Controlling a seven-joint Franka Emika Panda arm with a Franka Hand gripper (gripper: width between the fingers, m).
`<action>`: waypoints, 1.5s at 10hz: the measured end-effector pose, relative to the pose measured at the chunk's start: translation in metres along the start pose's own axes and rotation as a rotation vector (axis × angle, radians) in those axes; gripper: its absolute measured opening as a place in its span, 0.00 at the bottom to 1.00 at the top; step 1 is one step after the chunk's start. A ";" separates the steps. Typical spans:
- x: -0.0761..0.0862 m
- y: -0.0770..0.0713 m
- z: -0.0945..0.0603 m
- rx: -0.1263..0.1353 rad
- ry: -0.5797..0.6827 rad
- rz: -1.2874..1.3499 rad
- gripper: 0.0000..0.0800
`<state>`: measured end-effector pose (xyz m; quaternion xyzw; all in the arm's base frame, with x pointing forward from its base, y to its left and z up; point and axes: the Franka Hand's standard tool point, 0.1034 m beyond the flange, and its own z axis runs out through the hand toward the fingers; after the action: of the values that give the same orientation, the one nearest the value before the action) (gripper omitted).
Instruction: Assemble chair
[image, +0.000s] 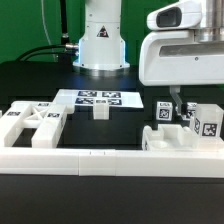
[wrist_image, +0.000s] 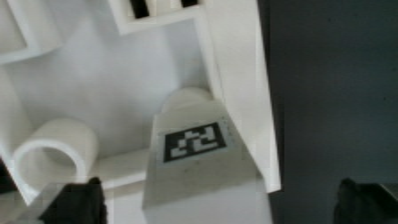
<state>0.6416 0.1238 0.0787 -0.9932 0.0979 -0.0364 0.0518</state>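
Claw (image: 178, 107) hangs wide open over the exterior view's right side, holding nothing. Straight below it is the parts cluster (image: 186, 132): blocky white chair pieces with tags, just behind the rail (image: 100, 157). So the target lies directly under the claw, not off to a side. My guess is that the jaws close on a tagged piece next.

In the wrist view the fingertips (wrist_image: 71, 202) stand either side of a tagged piece (wrist_image: 192, 140), well apart from it, no contact. Its long axis runs crosswise to the line between the fingertips, so the jaws would close across its narrow width. A round piece (wrist_image: 54, 152) sits just beside it, near one fingertip, and could get nudged.

Only the exterior view shows the rest. The framed panel (image: 35, 125) is at the exterior view's left and a short block (image: 100, 111) is at the marker board (image: 100, 98), both well apart from the claw. Only the wrist view shows the straddle. Neither view shows clearly how high the claw is above the piece.
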 end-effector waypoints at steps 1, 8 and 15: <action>0.000 0.000 0.000 -0.002 0.000 -0.078 0.81; 0.002 0.006 0.001 -0.003 0.000 -0.205 0.36; 0.006 0.009 -0.001 0.022 0.035 0.408 0.36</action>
<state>0.6454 0.1144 0.0786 -0.9513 0.2976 -0.0436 0.0670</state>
